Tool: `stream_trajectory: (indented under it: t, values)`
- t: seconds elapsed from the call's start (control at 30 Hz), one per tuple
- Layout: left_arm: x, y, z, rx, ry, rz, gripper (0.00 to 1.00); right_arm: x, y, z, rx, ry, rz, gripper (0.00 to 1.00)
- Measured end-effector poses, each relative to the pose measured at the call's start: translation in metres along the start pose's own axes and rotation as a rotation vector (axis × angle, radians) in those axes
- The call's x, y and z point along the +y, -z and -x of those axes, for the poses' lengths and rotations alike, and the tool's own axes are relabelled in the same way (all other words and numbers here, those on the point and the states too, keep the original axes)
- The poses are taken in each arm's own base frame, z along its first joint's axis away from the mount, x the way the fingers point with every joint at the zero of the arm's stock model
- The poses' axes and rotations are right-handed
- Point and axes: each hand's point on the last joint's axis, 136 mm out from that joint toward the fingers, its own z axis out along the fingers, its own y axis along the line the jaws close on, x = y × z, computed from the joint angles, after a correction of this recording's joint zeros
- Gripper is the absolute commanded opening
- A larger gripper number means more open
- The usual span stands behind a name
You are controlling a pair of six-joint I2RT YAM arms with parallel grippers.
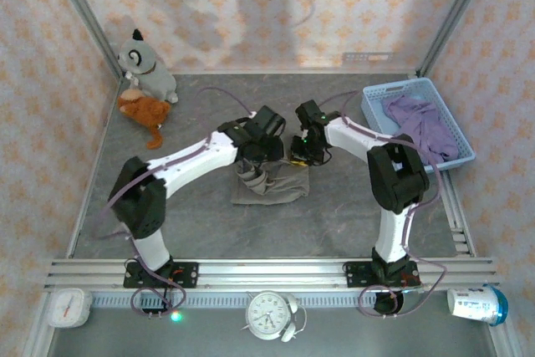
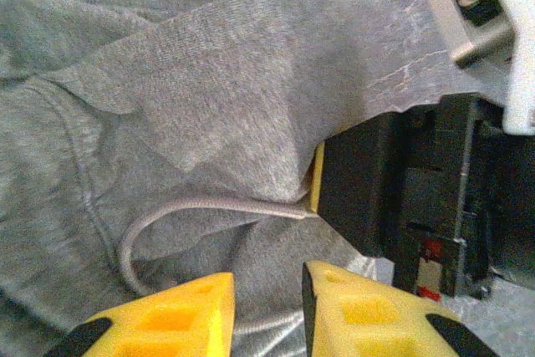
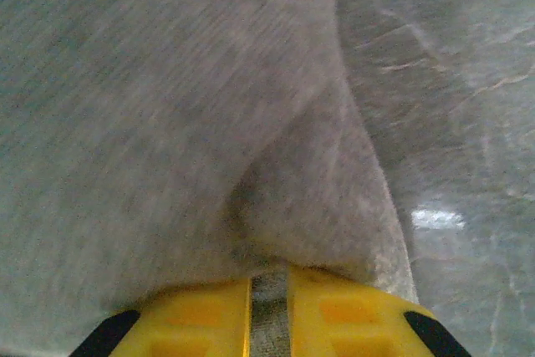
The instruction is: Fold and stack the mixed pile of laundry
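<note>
pinching taupe knit garment [image 3: 167, 106] in right end effector [image 3: 269, 280]; left end effector [image 2: 268, 288] unclear

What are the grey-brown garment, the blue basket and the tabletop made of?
Grey-brown garment: soft matte knit, probably cotton jersey; fine ribbing, limp folds, a drawstring cord. Blue basket: rigid moulded plastic, judging by its slatted walls. Tabletop: hard, smooth, grey with pale veins and a glare patch; stone or laminate, unclear.
</note>
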Motion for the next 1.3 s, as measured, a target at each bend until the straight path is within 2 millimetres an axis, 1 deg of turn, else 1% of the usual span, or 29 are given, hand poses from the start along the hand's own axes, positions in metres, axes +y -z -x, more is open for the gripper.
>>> stream_trajectory:
  t: [0.07,0.13,0.23,0.33,0.37,0.4,0.47,0.53,0.6,0.67,0.73,0.8,0.83,0.9,1.0,1.07,1.13,1.2,1.3]
  values:
    - [0.004,-0.015,-0.005,0.028,-0.002,0.028,0.2,-0.004,-0.001,0.003,-0.002,-0.019,-0.002,0.16]
    - [0.014,-0.028,-0.012,0.057,-0.006,0.072,0.19,-0.007,-0.001,0.006,-0.007,-0.039,-0.001,0.16]
    - [0.029,-0.033,-0.021,0.087,-0.01,0.132,0.18,-0.011,-0.005,0.005,-0.009,-0.06,-0.002,0.16]
    - [0.05,-0.033,-0.031,0.103,-0.01,0.185,0.17,-0.014,-0.006,0.005,-0.008,-0.072,-0.004,0.16]
    - [0.059,-0.033,-0.036,0.112,-0.008,0.205,0.17,-0.015,-0.006,0.006,-0.008,-0.073,-0.004,0.16]
    - [0.072,-0.031,-0.04,0.123,0.0,0.233,0.17,-0.015,-0.005,0.006,-0.008,-0.072,-0.004,0.17]
    - [0.091,-0.026,-0.044,0.139,0.017,0.272,0.18,-0.015,-0.005,0.005,-0.007,-0.073,-0.006,0.17]
    - [0.101,-0.02,-0.042,0.135,0.034,0.293,0.18,-0.015,-0.005,0.005,-0.007,-0.072,-0.006,0.17]
    - [0.106,-0.009,-0.037,0.119,0.026,0.311,0.18,-0.014,-0.001,0.005,0.001,-0.067,-0.015,0.18]
    - [0.105,0.007,-0.03,0.095,0.023,0.306,0.19,-0.011,0.007,0.008,-0.001,-0.057,-0.016,0.2]
    - [0.092,0.023,-0.018,0.054,0.027,0.263,0.19,-0.003,0.019,0.013,-0.011,-0.04,0.001,0.2]
    - [0.078,0.033,-0.009,0.025,0.031,0.213,0.19,0.009,0.031,0.019,-0.023,-0.018,0.035,0.2]
    - [0.071,0.035,-0.007,0.016,0.032,0.186,0.19,0.016,0.038,0.022,-0.031,-0.006,0.058,0.2]
    - [0.057,0.035,-0.01,0.017,0.029,0.142,0.19,0.028,0.047,0.027,-0.045,0.012,0.098,0.2]
    - [0.039,0.024,-0.025,0.056,0.008,0.102,0.18,0.038,0.051,0.03,-0.044,0.027,0.135,0.19]
    - [0.032,0.013,-0.037,0.089,-0.001,0.091,0.18,0.042,0.048,0.033,-0.036,0.028,0.15,0.18]
    - [0.033,0.0,-0.049,0.123,-0.005,0.102,0.18,0.044,0.039,0.039,-0.031,0.023,0.154,0.17]
    - [0.044,-0.013,-0.062,0.16,-0.004,0.137,0.17,0.043,0.023,0.047,-0.023,0.008,0.144,0.16]
    - [0.061,-0.023,-0.076,0.194,-0.007,0.186,0.16,0.032,-0.003,0.056,-0.008,-0.031,0.108,0.16]
